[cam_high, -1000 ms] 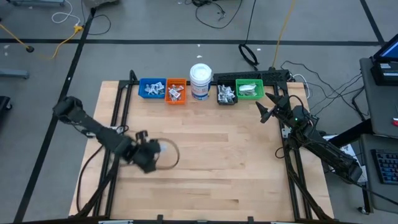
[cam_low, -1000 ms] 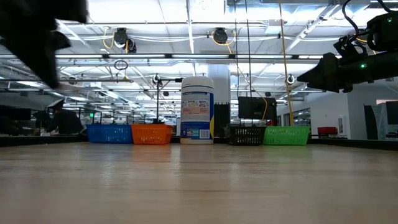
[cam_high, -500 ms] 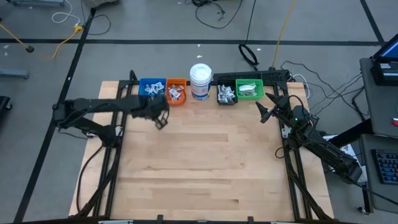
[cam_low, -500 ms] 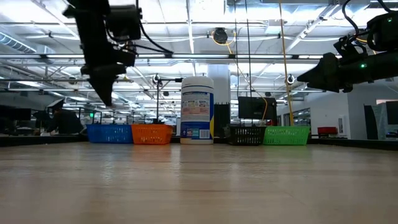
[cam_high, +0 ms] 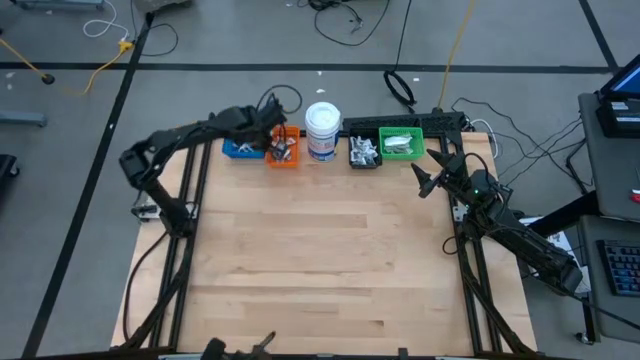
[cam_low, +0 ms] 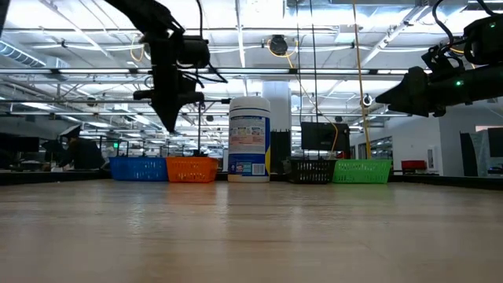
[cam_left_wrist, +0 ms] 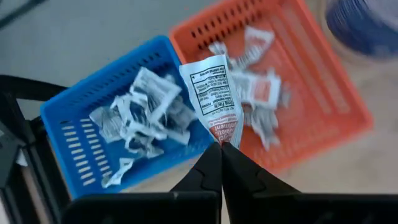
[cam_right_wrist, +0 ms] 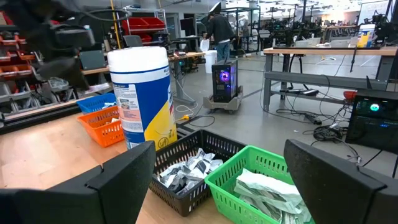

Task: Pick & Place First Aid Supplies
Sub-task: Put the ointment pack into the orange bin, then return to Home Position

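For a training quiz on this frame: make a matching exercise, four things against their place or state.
Things:
1. left end effector
2. right end effector
3. white jar
4. green bin

Places or states:
A. stands between the orange bin and the black bin
B. shut on a packet above the blue bin and the orange bin
C. last in the row of bins, on the right arm's side
D. open, held off the table near the green bin

Pairs: 1-B, 2-D, 3-A, 4-C
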Motion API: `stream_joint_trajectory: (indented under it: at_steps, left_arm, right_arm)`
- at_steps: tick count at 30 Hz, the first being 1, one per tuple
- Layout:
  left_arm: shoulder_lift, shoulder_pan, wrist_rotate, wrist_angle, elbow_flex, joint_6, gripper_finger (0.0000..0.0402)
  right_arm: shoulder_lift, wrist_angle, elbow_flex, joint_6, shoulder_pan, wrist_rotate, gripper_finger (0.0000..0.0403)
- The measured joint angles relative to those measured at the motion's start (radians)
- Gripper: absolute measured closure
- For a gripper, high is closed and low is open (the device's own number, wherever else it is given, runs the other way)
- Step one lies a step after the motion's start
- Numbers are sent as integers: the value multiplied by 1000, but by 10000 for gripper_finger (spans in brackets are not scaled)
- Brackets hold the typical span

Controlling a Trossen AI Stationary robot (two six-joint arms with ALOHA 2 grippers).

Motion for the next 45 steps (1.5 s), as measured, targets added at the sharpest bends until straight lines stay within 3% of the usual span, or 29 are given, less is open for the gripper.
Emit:
stream_joint_trajectory:
  at_steps: [5,12,17,21,26,31,33,39,45]
  left_arm:
    - [98,41,37,3,81,-91,401]
    - [183,48,148,53,94,-168,401]
    - [181,46,187,92,94,-225,369]
    - [154,50,186,106,94,-215,297]
    - [103,58,170,103,79,-195,164]
    - [-38,61,104,265,-86,-57,35]
    - [-117,61,59,361,-173,19,11]
    - [-418,66,-2,627,-472,221,61]
    - [-716,66,-7,814,-757,237,106]
  right_arm:
    - [0,0,0,0,0,0,50]
    - [0,0,0,0,0,0,50]
    - [0,0,0,0,0,0,50]
    - [0,0,0,0,0,0,50]
    - [0,0,0,0,0,0,50]
    - [0,0,0,0,0,0,50]
    - [0,0,0,0,0,0,50]
    - [0,0,0,0,0,0,50]
    - [0,0,0,0,0,0,50]
